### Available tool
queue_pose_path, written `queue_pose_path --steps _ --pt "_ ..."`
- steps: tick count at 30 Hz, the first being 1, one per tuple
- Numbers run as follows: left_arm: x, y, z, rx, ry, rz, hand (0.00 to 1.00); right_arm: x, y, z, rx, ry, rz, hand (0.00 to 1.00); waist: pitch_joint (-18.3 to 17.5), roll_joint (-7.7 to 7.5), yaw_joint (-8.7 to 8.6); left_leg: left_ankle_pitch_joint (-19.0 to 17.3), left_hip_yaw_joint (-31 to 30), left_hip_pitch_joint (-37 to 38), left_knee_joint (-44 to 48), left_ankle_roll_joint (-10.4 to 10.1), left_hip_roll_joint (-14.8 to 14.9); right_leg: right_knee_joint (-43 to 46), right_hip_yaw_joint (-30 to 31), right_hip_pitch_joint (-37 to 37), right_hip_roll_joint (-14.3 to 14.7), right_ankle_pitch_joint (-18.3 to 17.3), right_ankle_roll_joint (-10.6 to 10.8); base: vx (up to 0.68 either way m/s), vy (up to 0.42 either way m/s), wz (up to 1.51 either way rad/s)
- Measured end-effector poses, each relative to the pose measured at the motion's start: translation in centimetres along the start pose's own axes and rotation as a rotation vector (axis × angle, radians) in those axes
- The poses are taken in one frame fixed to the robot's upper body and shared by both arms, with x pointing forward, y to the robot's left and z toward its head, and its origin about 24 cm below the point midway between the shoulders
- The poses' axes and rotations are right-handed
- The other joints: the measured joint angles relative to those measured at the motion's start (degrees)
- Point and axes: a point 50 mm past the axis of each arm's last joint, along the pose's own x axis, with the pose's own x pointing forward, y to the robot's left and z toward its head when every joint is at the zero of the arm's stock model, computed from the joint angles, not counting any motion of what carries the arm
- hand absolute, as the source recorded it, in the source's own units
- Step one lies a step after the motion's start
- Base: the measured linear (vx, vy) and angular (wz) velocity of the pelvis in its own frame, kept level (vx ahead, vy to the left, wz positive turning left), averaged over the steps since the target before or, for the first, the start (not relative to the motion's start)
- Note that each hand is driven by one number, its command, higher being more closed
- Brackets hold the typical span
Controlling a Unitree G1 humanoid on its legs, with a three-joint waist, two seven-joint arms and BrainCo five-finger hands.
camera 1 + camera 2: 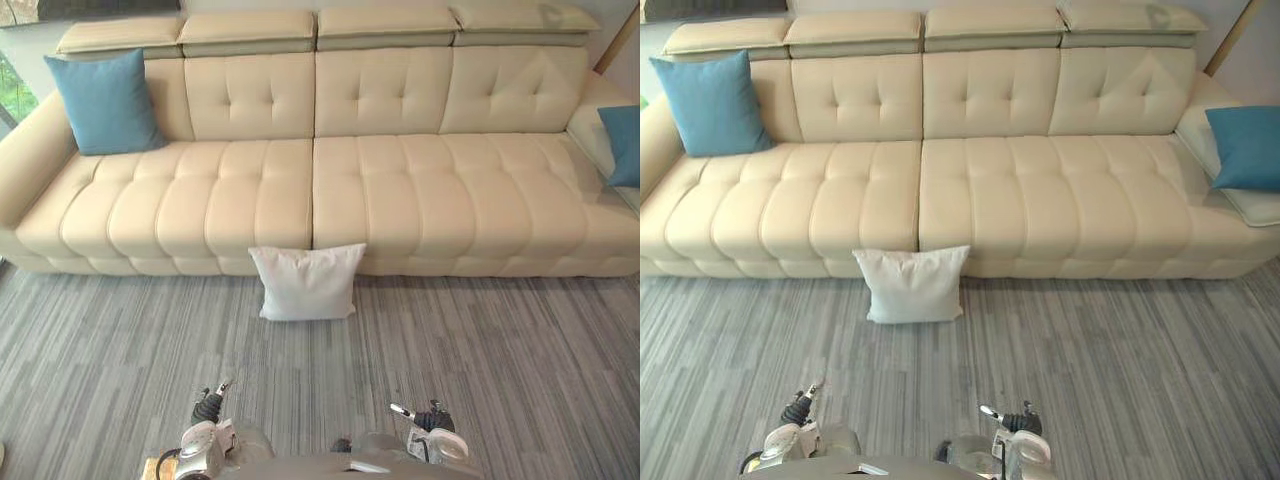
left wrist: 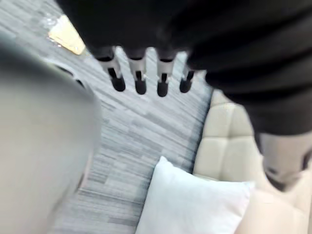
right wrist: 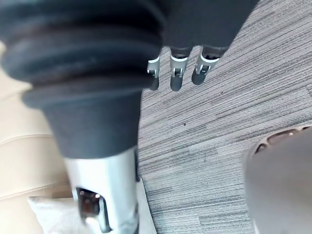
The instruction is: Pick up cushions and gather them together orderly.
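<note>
Starting layout for gathering the cushions. A white cushion stands on edge on the grey striped floor, its back leaning against the front of the cream sofa just below the seam between the two seat sections. One blue cushion is propped in the sofa's left corner against the backrest. A second blue cushion leans at the far right end, well apart from the other two. The left robot hand hangs low over the floor with its fingers straight and nothing between them, the white cushion lying beyond it in its wrist view. The right robot hand hangs over the floor in the same manner, fingers extended and empty. All three cushions appear plump and fabric-covered, so they are judged light, soft and readily compressible. They should not be fragile, though a shallow pinch may slip off or merely bunch the cover. The white cushion offers a free upper edge and two free upper corners. A deep hold across that edge, or a squeeze on opposite sides with both hands, would seem the most secure. Expect sagging once a cushion is lifted.
</note>
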Motion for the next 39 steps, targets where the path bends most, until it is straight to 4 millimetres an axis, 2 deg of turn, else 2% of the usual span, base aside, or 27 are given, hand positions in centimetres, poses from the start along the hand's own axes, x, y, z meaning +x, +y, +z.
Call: queue_pose_path --steps 1,2,3,4,5,6,7,8,11,12,13,15,16,17,18,19,20,21,23,24,25,26,27,28,31,34,39 --pt "0.0 0.2 0.0 0.003 0.0 0.005 0.0 0.0 0.1 -0.2 0.004 0.01 0.001 0.0 0.4 -0.59 0.4 -1.3 2.0 -0.4 -8.0 0.2 -1.3 -1.4 0.1 2.7 -1.1 0.2 0.3 0.42 0.144 -0.12" --pt "0.0 0.3 0.0 0.002 -0.001 0.007 0.0 -0.1 0.2 -0.3 0.005 0.016 0.002 0.0 0.5 -0.76 0.64 -1.3 2.2 -0.8 -12.1 0.3 -2.2 -2.0 0.1 3.7 -1.8 0.2 0.4 0.42 0.189 -0.1" --pt "0.0 0.2 0.3 0.004 -0.013 0.003 0.0 -0.1 0.4 -0.4 0.008 0.021 0.007 0.0 0.7 -1.29 1.14 -0.5 1.9 -1.3 -20.8 0.3 -4.6 -3.0 0.1 6.0 -3.4 0.0 1.0 0.41 0.238 -0.11" --pt "0.1 0.2 0.4 0.006 -0.021 0.003 0.0 -0.2 0.7 -0.4 0.008 0.021 0.014 0.0 0.6 -1.66 1.46 2.1 1.0 -2.2 -28.1 0.3 -6.3 -3.8 0.3 7.6 -4.7 -0.8 2.4 0.49 0.328 -0.18" --pt "0.0 0.1 0.5 0.008 -0.025 0.001 0.0 -0.2 0.8 -0.4 -0.001 0.018 0.02 0.0 0.6 -1.63 1.64 6.9 -0.2 -2.8 -33.4 0.3 -7.5 -4.4 0.6 9.0 -5.5 -1.8 4.2 0.51 0.371 -0.27" --pt "0.1 0.2 0.4 0.008 -0.025 0.003 0.0 -0.2 1.2 -0.5 -0.019 0.019 0.035 0.0 0.3 -1.93 2.04 13.3 -0.9 -2.2 -34.1 0.3 -8.7 -5.0 1.6 10.4 -6.3 -2.8 5.8 0.44 0.318 -0.11" --pt "0.2 0.7 1.0 0.026 -0.042 0.011 0.0 -0.4 2.0 -0.7 -0.033 0.031 0.06 0.0 -0.5 -3.56 1.51 11.5 -0.1 -2.2 -33.8 1.2 -10.5 -5.5 2.3 10.2 -8.0 -1.9 4.8 0.44 0.315 -0.04" --pt "0.3 0.8 1.1 0.033 -0.044 0.012 0.0 -0.4 2.7 -0.6 -0.033 0.028 0.078 0.0 -0.7 -4.19 1.25 10.6 0.0 -2.6 -33.5 1.5 -10.8 -5.7 3.1 9.8 -8.2 -0.4 4.0 0.34 0.242 0.04" --pt "0.4 1.1 1.4 0.03 -0.05 0.016 0.0 -0.8 4.5 -0.7 -0.025 0.035 0.129 0.0 -1.2 -5.36 2.35 6.7 1.4 -2.4 -28.8 3.8 -10.5 -5.9 7.0 10.3 -9.4 6.1 5.1 0.43 0.315 -0.13" --pt "0.4 1.4 1.3 0.026 -0.045 0.024 0.0 -0.8 4.4 -0.6 -0.02 0.031 0.125 0.0 -1.8 -6.07 2.49 5.4 2.1 -1.8 -27.7 5.0 -11.3 -4.9 8.3 10.3 -10.5 7.4 5.6 0.36 0.236 -0.25" --pt "0.4 1.7 1.1 0.03 -0.038 0.031 0.0 -0.8 4.3 -0.6 -0.019 0.03 0.12 0.0 -2.2 -6.67 2.81 4.2 3.3 -0.3 -27.9 5.1 -12.3 -2.1 9.7 9.3 -11.6 7.9 5.7 0.36 0.229 -0.39" --pt "0.4 1.8 0.9 0.05 -0.026 0.028 0.0 -0.7 4.3 -0.6 -0.02 0.029 0.12 0.0 -2.4 -6.38 2.18 1.7 3.8 2.1 -28.7 4.7 -12.8 7.3 11.2 5.4 -12.7 8.4 6.4 0.23 0.159 -0.37" --pt "0.4 1.9 0.7 0.071 -0.01 0.025 0.0 -0.8 4.4 -0.7 -0.029 0.034 0.127 0.0 -2.4 -6.45 1.87 0.4 4.6 4.0 -29.7 4.7 -13.3 17.4 11.8 0.6 -13.9 10.2 8.1 0.15 0.127 -0.3" --pt "0.4 2.0 0.5 0.078 -0.004 0.026 0.0 -0.8 4.3 -0.6 -0.026 0.025 0.126 0.0 -2.3 -6.39 1.59 -0.4 5.2 6.1 -30.7 4.6 -13.8 26.4 12.2 -3.7 -15.2 11.1 8.7 0.22 0.165 -0.34" --pt "0.4 2.1 0.3 0.087 0.007 0.027 0.0 -0.7 4.3 -0.3 -0.024 0.013 0.126 0.0 -1.9 -5.8 1.13 -0.9 5.2 8.6 -31.7 4.4 -14.3 32.8 11.3 -6.8 -16.1 8.7 8.5 0.21 0.116 -0.18" --pt "0.3 2.2 -0.1 0.1 0.02 0.027 0.0 -0.7 4.3 -0.1 -0.026 0.002 0.128 0.0 -2.0 -5.94 0.6 -1.2 5.3 11.6 -33.2 4.3 -14.6 36.6 8.8 -8.6 -16.6 5.7 7.6 0.18 0.065 -0.03" --pt "0.3 2.2 -0.1 0.103 0.021 0.027 0.0 -0.7 4.3 -0.1 -0.026 0.001 0.128 0.0 -2.0 -5.93 0.37 -1.2 5.6 12.5 -33.9 4.3 -14.6 36.9 7.7 -9.1 -16.6 4.7 7.5 0.16 0.03 0.09" --pt "0.3 2.2 -0.3 0.103 0.025 0.025 0.0 -0.8 4.3 -0.2 -0.025 -0.002 0.127 0.0 -2.1 -5.92 0.37 -1.0 5.7 15.5 -36.0 3.9 -14.6 35.0 3.6 -10.7 -16.5 1.8 6.7 0.15 -0.002 0.08" --pt "0.2 2.2 -0.4 0.101 0.028 0.027 0.0 -0.8 4.2 -0.1 -0.023 -0.005 0.126 0.0 -2.1 -5.88 0.1 -0.7 5.3 16.8 -37.4 3.4 -14.6 28.3 0.1 -12.5 -15.7 -0.1 6.3 0.16 -0.063 0.12" --pt "0.2 2.3 -0.6 0.098 0.033 0.031 0.0 -0.7 4.2 0.0 -0.022 -0.01 0.123 0.0 -2.1 -5.83 -0.26 -0.5 4.8 17.3 -38.0 2.9 -14.4 20.3 -0.4 -13.8 -14.0 -0.1 6.4 0.16 -0.129 0.17" --pt "0.2 2.3 -0.7 0.098 0.038 0.032 0.0 -0.7 4.2 0.2 -0.02 -0.019 0.123 0.0 -2.2 -5.7 -0.57 -0.7 4.4 17.5 -37.8 2.3 -14.2 15.4 -0.2 -13.8 -12.8 1.0 5.7 0.23 -0.185 0.17" --pt "0.2 2.5 -0.7 0.097 0.039 0.036 0.0 -0.8 4.2 0.0 -0.02 -0.013 0.123 0.0 -2.6 -6.37 -0.62 -1.1 4.0 17.8 -37.5 1.0 -14.6 7.3 0.7 -13.5 -11.2 7.9 5.1 0.19 -0.154 0.15" --pt "0.2 2.3 -0.8 0.094 0.046 0.033 0.0 -0.7 4.0 0.1 -0.022 -0.016 0.121 0.0 -2.9 -6.3 -0.76 -1.4 3.2 17.9 -37.0 0.3 -14.2 7.5 1.3 -12.9 -10.6 8.1 6.0 0.26 -0.195 0.11" --pt "0.0 1.5 -1.5 0.081 0.067 0.016 0.0 -0.5 3.1 0.3 -0.036 -0.023 0.099 0.0 -3.4 -3.57 -0.83 -1.3 2.4 18.1 -37.1 0.0 -12.4 6.2 0.2 -11.6 -8.6 9.2 4.5 0.18 -0.151 0.11" --pt "-0.3 0.5 -2.1 0.066 0.085 -0.003 0.0 -0.2 2.0 0.3 -0.051 -0.022 0.072 0.0 -3.9 -1.87 -0.63 -0.9 1.1 19.0 -39.3 -0.9 -11.3 3.1 -0.8 -10.1 -6.6 9.1 4.4 0.15 -0.126 0.03" --pt "-0.3 0.7 -2.3 0.053 0.095 0.004 0.0 -0.4 1.7 -0.2 -0.052 -0.01 0.064 0.0 -4.0 -1.94 -0.52 -0.3 0.4 20.7 -41.2 -1.9 -10.6 -1.4 -1.7 -6.3 -5.1 9.5 4.4 0.03 -0.075 0.11" --pt "-0.4 1.0 -2.4 0.047 0.098 0.012 0.0 -0.6 1.2 -1.1 -0.074 0.011 0.055 0.0 -4.7 -2.74 0.24 0.0 -0.1 21.5 -42.7 -2.3 -10.6 -6.1 -1.9 -3.6 -4.4 11.5 5.1 -0.01 -0.001 0.06"
